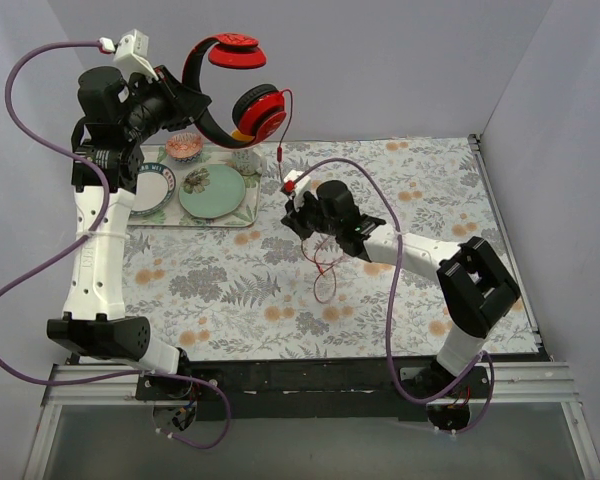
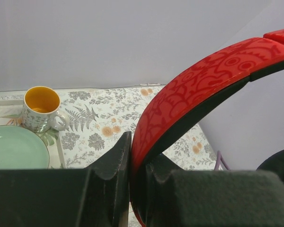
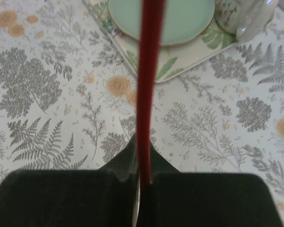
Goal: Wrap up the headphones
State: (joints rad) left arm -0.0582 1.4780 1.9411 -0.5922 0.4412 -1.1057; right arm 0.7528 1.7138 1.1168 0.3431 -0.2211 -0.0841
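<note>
Wrapping looks barely begun. The headphones (image 1: 235, 95) hang in the air just behind the tray (image 1: 242, 222), the left claw (image 2: 131, 151) pinching their headband. No turns show around the band. The thin red cable (image 1: 325, 270) drops from an earcup to the right claw (image 3: 143, 161), pressed together on it right of the tray, and its slack trails loose. All the winding seems left. The counter (image 1: 430, 190) wears a fern-and-flower print between plain pale walls. On the tray sit a green plate (image 1: 212, 190) and a mug (image 2: 40, 109).

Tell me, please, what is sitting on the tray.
A green plate, a small pink bowl, a blue-rimmed dish and a patterned mug sit on the tray. The left arm covers one end of it and part of the blue-rimmed dish.
</note>
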